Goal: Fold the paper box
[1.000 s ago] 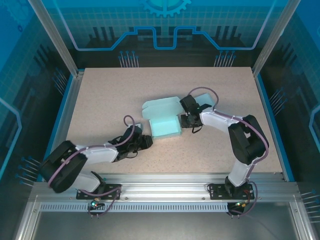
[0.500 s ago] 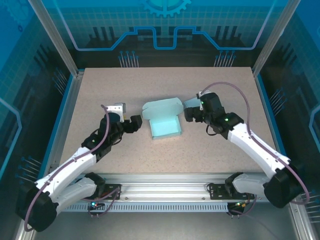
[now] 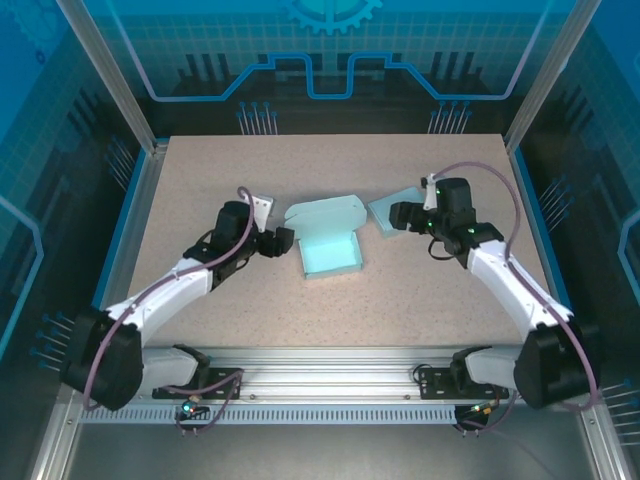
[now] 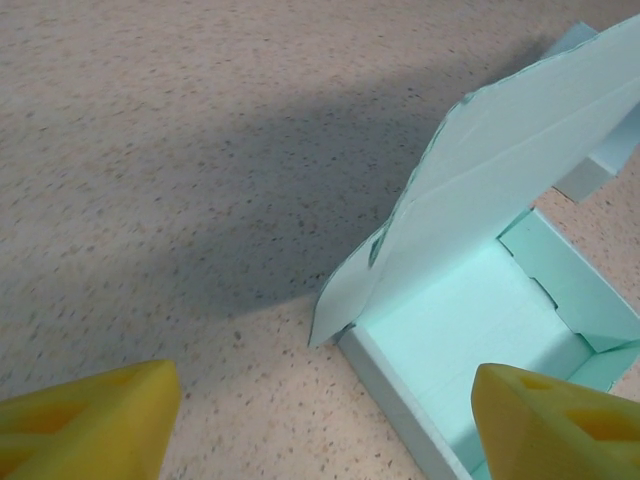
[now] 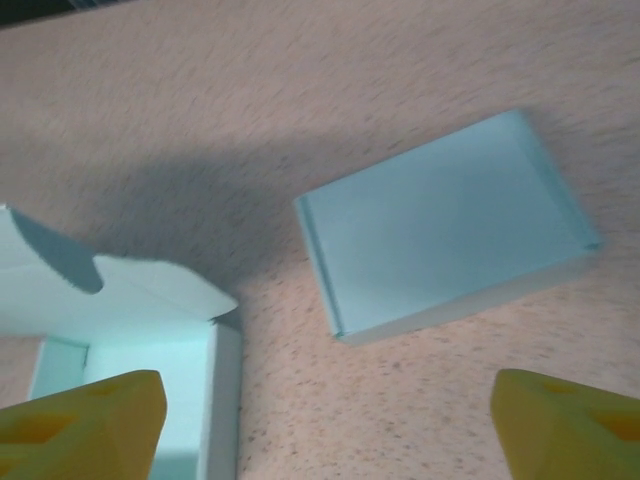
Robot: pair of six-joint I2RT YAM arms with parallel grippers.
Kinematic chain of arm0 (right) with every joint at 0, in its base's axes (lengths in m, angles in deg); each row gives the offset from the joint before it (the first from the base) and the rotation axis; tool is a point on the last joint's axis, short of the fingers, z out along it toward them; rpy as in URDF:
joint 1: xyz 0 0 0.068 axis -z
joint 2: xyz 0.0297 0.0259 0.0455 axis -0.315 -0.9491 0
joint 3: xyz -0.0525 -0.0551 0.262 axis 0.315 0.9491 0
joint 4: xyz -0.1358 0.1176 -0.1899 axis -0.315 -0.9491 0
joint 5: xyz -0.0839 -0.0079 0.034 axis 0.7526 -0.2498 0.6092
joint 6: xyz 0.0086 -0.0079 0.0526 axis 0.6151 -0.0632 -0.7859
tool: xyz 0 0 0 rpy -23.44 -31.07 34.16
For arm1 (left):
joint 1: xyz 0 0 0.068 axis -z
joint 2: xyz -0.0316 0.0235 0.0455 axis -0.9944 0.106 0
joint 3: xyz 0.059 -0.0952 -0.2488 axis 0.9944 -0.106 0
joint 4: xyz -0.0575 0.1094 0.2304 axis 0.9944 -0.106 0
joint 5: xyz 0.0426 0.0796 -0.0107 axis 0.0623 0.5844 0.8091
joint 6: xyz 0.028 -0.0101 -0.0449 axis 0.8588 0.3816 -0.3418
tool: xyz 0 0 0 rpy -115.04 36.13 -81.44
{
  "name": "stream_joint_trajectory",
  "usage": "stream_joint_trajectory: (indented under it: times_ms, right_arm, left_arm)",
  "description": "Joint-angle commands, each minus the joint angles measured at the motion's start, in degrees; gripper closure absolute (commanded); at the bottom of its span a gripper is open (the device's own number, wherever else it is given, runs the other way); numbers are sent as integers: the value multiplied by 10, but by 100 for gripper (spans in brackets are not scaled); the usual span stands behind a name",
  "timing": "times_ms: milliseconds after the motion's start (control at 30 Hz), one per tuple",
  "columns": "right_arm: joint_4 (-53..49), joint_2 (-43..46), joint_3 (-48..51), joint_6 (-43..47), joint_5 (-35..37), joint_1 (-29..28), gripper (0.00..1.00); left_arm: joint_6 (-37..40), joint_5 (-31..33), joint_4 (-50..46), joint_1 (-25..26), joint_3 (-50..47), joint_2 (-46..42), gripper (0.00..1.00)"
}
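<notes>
The open box (image 3: 330,245) is pale mint, with a brighter turquoise inside its tray. The shut box (image 3: 388,212) to its right is the same pale blue-green. The table (image 3: 250,170) is beige with fine dark speckles and edged in blue. The left arm (image 3: 170,290) and right arm (image 3: 510,285) are white with black joints, and a purple cable (image 3: 470,165) loops over the right one. The left fingers (image 4: 90,415) and right fingers (image 5: 80,420) are yellow. The far wall (image 3: 330,50) is blue with a pale grid. The near rail (image 3: 330,365) is silver.

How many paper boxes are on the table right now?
2. An open box with its lid raised sits in the middle, between the two arms. A closed box lies flat just to its right, apart from it. Nothing seems to hide another.
</notes>
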State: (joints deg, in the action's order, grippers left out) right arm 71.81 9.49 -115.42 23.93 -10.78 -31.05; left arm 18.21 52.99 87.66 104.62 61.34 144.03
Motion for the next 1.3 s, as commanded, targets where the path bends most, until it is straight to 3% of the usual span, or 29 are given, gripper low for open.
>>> stream_joint_trajectory:
  times_ms: [0,267,467,633,800,1067,1267]
  right_arm:
    - [23,-26,-32,61,-126,-1,19]
    - [29,-85,-60,181,-146,-34,19]
    - [19,-149,-111,223,-169,-43,25]
    - [-2,-207,-155,261,-168,-63,26]
    - [-28,-257,-196,273,-178,-64,29]
    - [-34,-290,-211,277,-190,-64,36]
    - [-31,-292,-206,277,-184,-64,48]
  left_arm:
    - [60,-72,16,-21,35,47,24]
    - [89,-124,17,-37,76,115,30]
    - [85,-137,20,-39,79,130,43]
    - [84,-130,25,-40,71,131,49]
    - [82,-132,34,-40,73,138,58]
    - [78,-150,36,-40,90,153,61]
    - [76,-149,36,-40,95,160,66]
